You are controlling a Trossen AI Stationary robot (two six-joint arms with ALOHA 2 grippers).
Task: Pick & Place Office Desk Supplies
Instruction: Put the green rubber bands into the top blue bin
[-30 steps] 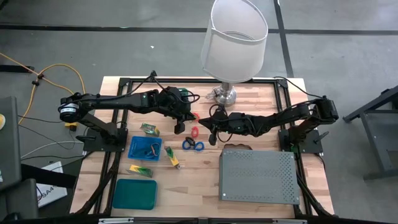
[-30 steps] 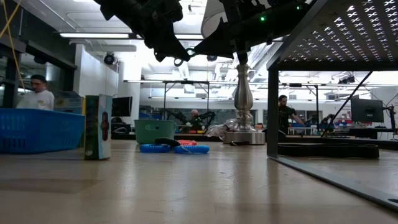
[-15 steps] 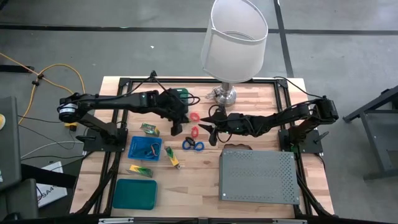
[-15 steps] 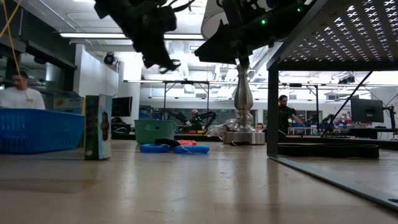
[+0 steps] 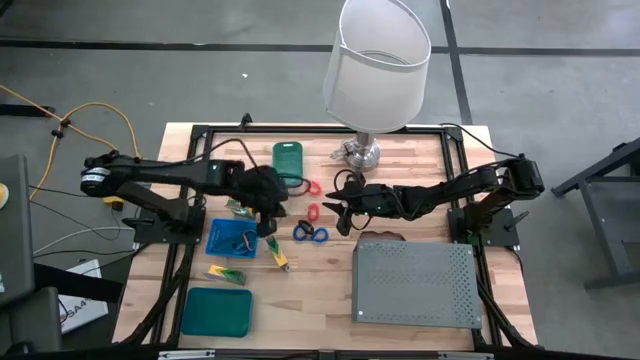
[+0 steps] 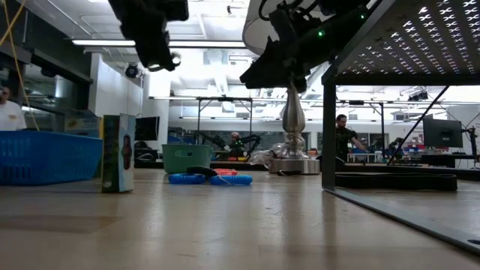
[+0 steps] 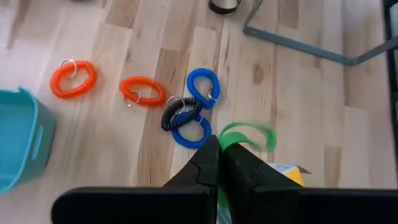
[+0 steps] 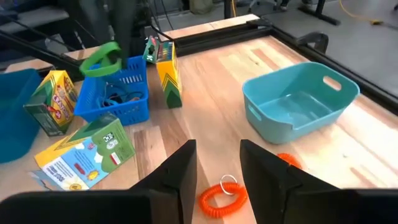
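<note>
Fingers of the left gripper (image 7: 219, 144) are pressed together on a green coil loop (image 7: 247, 135), held in the air above the counter (image 5: 310, 280); from the high view this gripper (image 5: 270, 222) hangs over the edge of a small blue basket (image 5: 222, 232) that sits toward the counter's left side and already has some loops lying in it. The right gripper (image 5: 342, 214) stands near the counter's middle with its fingers (image 8: 177, 171) spread apart and nothing between them, above a red coil loop (image 8: 222, 194) with a metal ring. Between the two grippers lie a second red coil loop (image 5: 313, 187) nearer the far edge, and a cluster of two blue coil loops (image 5: 310, 233) tangled with a black coil loop (image 7: 176, 112). Yellow-and-green crayon boxes (image 5: 240, 207) lie around the basket: one just beyond it, one (image 5: 279, 254) just beside its right side, another (image 5: 226, 272) toward the near edge. A teal bin (image 5: 289, 157) rests near the far edge, next to the chrome base of a white-shaded lamp (image 5: 376, 65). A larger teal tray (image 5: 217, 311) sits at the near left corner, and a grey perforated box (image 5: 416, 283) fills the near right part of the counter.
</note>
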